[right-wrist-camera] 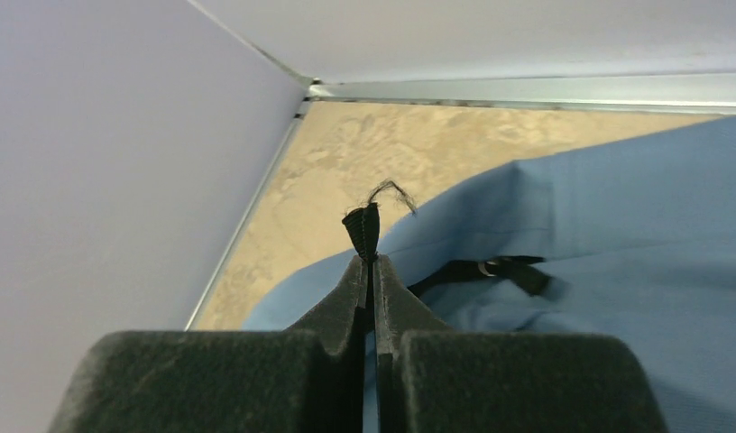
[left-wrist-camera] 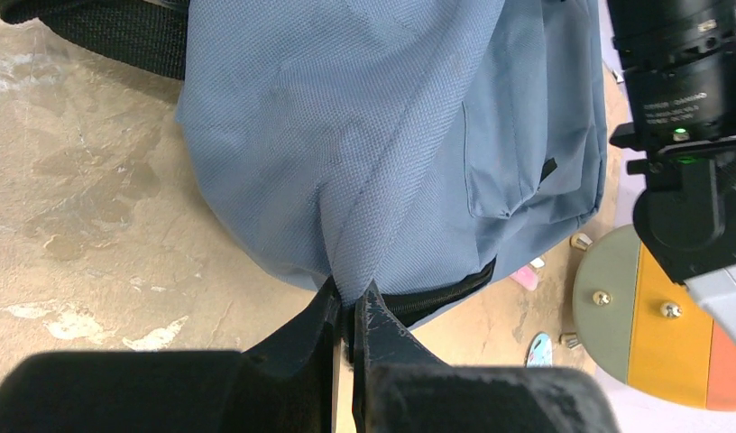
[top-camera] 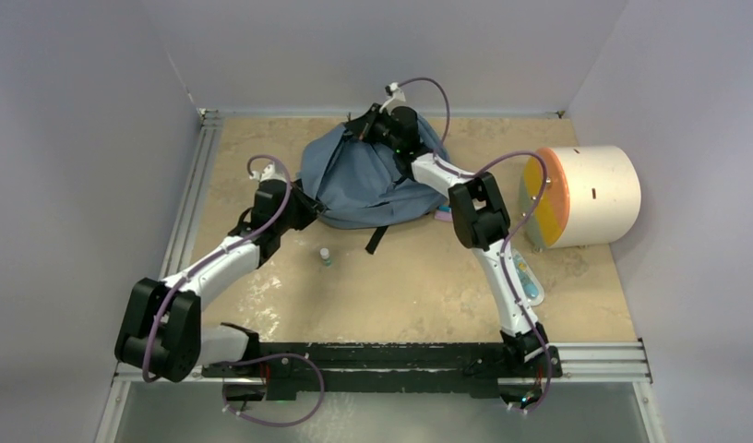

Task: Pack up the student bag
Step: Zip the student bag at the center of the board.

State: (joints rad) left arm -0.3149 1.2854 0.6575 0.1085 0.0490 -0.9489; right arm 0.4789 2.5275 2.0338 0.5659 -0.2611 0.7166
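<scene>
One left gripper (left-wrist-camera: 349,298), fingers closed, pinches a fabric fold at the near-left edge of the one soft grey-blue fabric student bag (top-camera: 364,180), which lies at the table's far centre. One small pale bottle (top-camera: 325,256) stands near its front. One right gripper (right-wrist-camera: 369,259), fingers closed, clamps a black webbing tab (right-wrist-camera: 363,230) at the bag's far side; its arm crosses the bag's right edge. One white cylinder (top-camera: 599,194) with an orange face lies at the right.

left tool (left-wrist-camera: 347,316) pinched closed | right tool (right-wrist-camera: 371,271) pinched closed, arm outstretched
</scene>
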